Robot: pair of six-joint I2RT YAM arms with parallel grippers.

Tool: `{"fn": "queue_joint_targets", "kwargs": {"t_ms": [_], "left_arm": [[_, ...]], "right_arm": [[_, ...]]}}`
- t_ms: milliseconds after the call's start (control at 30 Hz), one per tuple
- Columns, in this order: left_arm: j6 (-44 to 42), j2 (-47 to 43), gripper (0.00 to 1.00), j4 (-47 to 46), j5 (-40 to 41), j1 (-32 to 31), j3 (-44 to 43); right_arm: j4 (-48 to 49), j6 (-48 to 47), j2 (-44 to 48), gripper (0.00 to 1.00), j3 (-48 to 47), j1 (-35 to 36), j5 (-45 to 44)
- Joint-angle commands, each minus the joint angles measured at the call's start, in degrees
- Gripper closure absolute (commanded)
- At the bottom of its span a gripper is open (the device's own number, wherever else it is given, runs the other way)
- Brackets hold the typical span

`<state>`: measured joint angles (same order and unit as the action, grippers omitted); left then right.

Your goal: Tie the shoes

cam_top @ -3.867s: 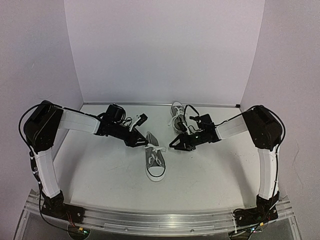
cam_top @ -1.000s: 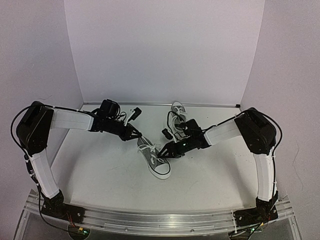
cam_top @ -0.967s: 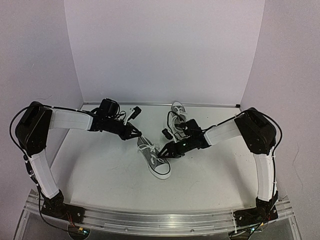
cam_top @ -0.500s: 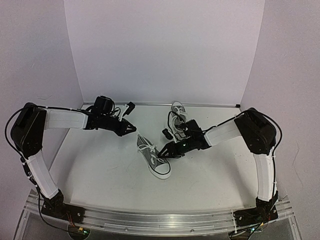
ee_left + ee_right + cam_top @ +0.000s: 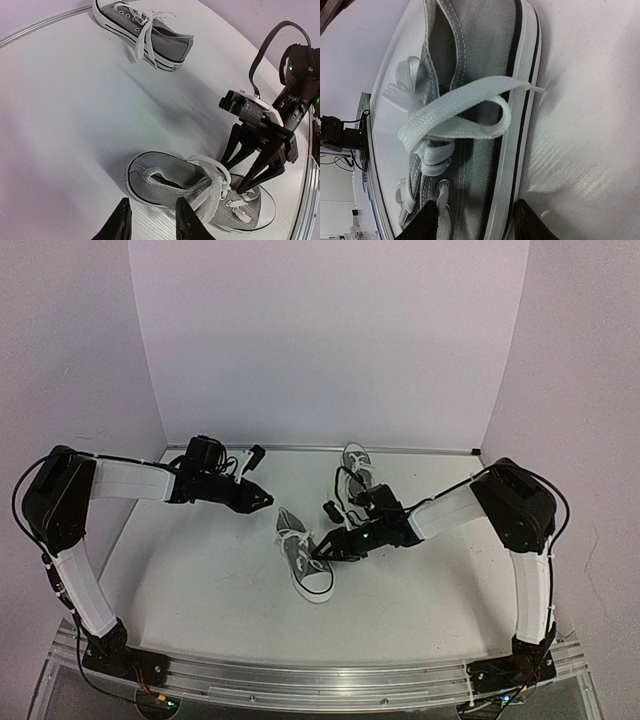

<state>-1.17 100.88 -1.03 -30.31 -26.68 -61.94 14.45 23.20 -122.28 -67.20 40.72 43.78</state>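
The nearer grey sneaker (image 5: 303, 565) lies on the table (image 5: 200, 580), the right gripper (image 5: 322, 548) spread over its sole edge (one finger each side), while the left gripper (image 5: 262, 497) hangs released well apart and the other sneaker (image 5: 354, 460) sits by the back wall (image 5: 320, 340).

Count, this frame.
Shoes: 2, a near shoe (image 5: 301, 570) and a far shoe (image 5: 353, 456), both grey with white laces.
Arms: 2, a left arm (image 5: 130, 480) and a right arm (image 5: 450, 506).
Bench (image 5: 200, 590): 1.

white table (image 5: 200, 585) | pale backdrop walls (image 5: 320, 340) | metal rail along near edge (image 5: 300, 677)
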Motion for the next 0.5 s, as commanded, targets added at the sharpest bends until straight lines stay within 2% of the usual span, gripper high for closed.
{"fn": "queue_joint_targets", "kwargs": {"t_ms": [0, 233, 467], "left_arm": [[2.7, -1.0, 0.64, -3.7, -0.4, 0.3, 2.5], [5.0, 1.1, 0.63, -7.5, -4.9, 0.2, 6.7], [5.3, 3.9, 0.62, -9.2, -7.3, 0.2, 6.0]], "right_arm": [[0.4, 2.8, 1.4, 0.51, 2.4, 2.1, 3.4], [2.8, 4.6, 4.9, 0.49, 3.2, -0.9, 4.8], [7.5, 8.3, 4.2, 0.50, 3.1, -5.7, 7.4]]}}
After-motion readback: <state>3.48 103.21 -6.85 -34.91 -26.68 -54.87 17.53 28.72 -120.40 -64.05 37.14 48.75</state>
